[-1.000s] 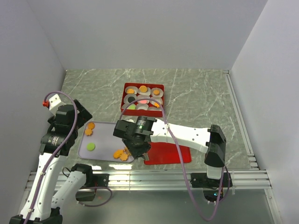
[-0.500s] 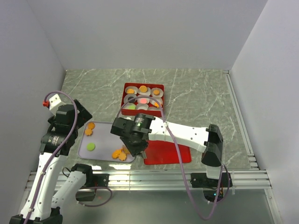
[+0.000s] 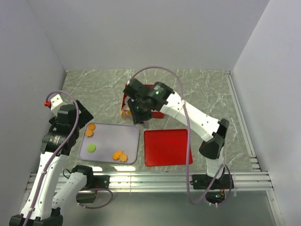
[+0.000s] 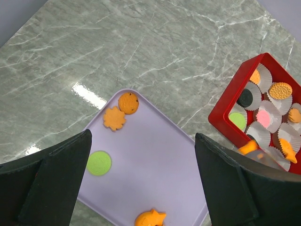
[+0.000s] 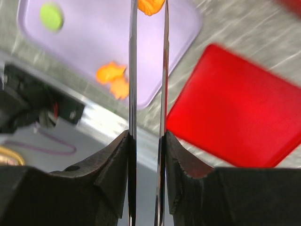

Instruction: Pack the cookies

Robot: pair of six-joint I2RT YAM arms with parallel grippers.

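Pinching an orange cookie (image 5: 151,4) between nearly closed jaws, the right gripper (image 5: 148,13) hangs at the red box's (image 4: 221,110) edge; these light, stiff, probably brittle discs want a gentle hold across the rim. The left gripper (image 4: 143,141) gapes wide over the lilac tray (image 4: 155,160), where five cookies (image 4: 114,117) lie loose. The held cookie is cropped and blurred, and the right arm (image 3: 188,113) hides most of the box from above.
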